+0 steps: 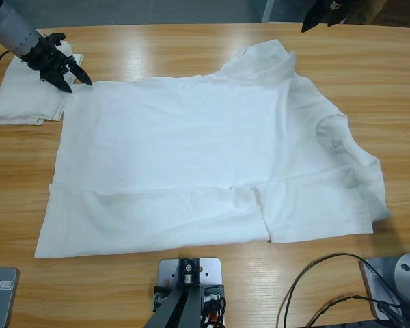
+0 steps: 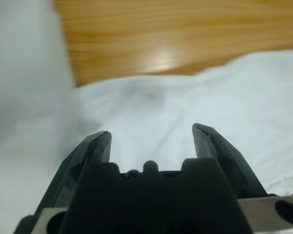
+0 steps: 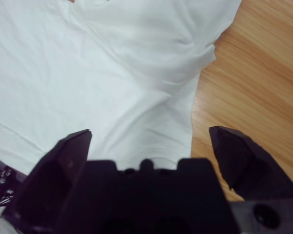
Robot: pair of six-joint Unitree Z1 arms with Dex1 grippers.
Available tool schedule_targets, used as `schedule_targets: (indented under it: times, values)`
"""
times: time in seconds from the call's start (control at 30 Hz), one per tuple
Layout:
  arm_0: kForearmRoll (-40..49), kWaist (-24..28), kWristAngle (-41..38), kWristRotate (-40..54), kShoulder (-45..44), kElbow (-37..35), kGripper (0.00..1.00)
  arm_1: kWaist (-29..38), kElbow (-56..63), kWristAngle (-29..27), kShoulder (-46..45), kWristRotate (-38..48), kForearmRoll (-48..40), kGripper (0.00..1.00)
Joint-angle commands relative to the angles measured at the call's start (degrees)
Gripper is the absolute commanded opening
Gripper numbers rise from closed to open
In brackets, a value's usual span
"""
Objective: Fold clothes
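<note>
Hovering with jaws apart and empty, the left gripper hangs at the spread shirt's far corner, beside a folded shirt, apparently ready to pinch. The right gripper, wide open, waits above the sleeve, on the table.

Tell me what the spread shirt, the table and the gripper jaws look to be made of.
The spread T-shirt looks like soft matte white knit cloth, probably cotton: it lies limp with shallow creases and folded hems. The table looks like wood or wood-look laminate with a glossy finish: lengthwise grain and bright glare patches. The left gripper has matte black jaws, likely plastic or rubber; which one cannot be told.
</note>
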Motion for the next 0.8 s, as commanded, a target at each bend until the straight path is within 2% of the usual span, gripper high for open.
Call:
schedule_targets:
  times: [0.03, 0.2, 0.47, 0.8]
  values:
    - [0.5, -2.85, -1.26, -1.55, -2.78, 5.35, 0.665, -0.54, 1.69, 1.04, 4.1, 0.57, 0.67, 0.982]
    - [0.11, -0.88, -0.44, -3.15, -3.8, 8.74, 0.665, -0.59, 1.69, 1.12, 4.07, 0.57, 0.67, 0.982]
    - [-3.4, 1.54, 1.97, -14.2, -6.98, 12.36, 0.678, -0.56, 1.95, 1.3, 4.28, 0.57, 0.67, 0.982]
    - [-7.17, 2.07, 2.15, -16.52, -4.62, 16.65, 0.706, -0.56, 2.22, 1.3, 4.59, 0.57, 0.67, 0.982]
